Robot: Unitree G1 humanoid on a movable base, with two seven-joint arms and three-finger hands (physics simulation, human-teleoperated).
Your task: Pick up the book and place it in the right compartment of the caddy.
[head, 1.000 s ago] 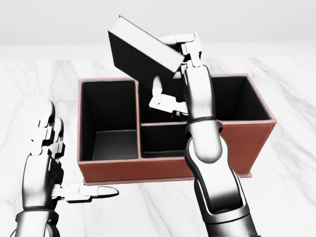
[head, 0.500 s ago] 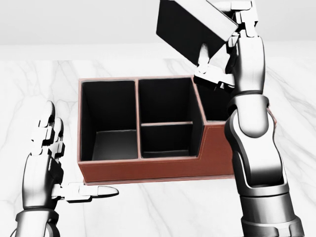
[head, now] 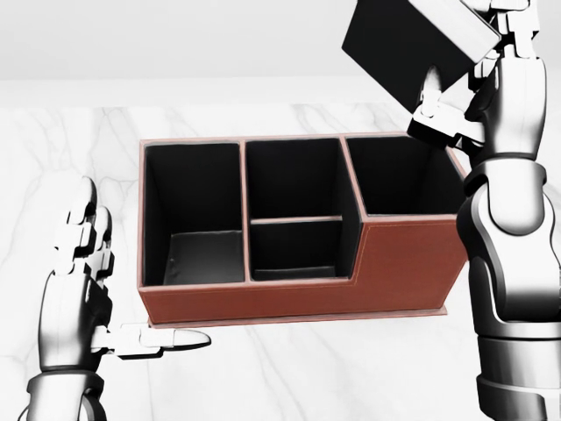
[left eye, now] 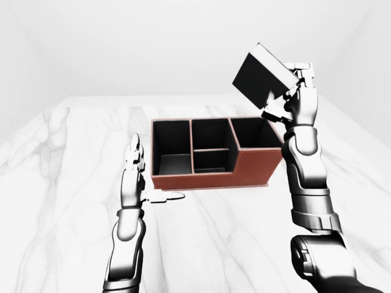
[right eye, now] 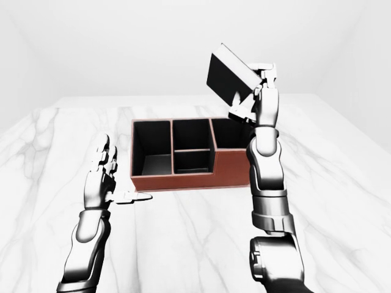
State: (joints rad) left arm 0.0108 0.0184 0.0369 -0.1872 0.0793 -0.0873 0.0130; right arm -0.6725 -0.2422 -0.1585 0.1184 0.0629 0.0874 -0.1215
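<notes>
One sec on, my R hand (head: 473, 83) has swung the gripped book (head: 408, 39) rightward above caddy's (head: 298, 294) right compartment (head: 399, 175), so lowering comes next; L hand (head: 83, 281) open.

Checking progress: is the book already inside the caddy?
No, the book is held tilted in the right hand, above the caddy.

A white marble table (left eye: 73, 183) with grey veining fills the lower two thirds of the left-eye view, its far edge meeting a pale wall. Directly on it, at frame centre, stands the reddish-brown caddy (left eye: 256, 168), black inside, with one left compartment, two stacked middle ones and a taller right compartment.
</notes>
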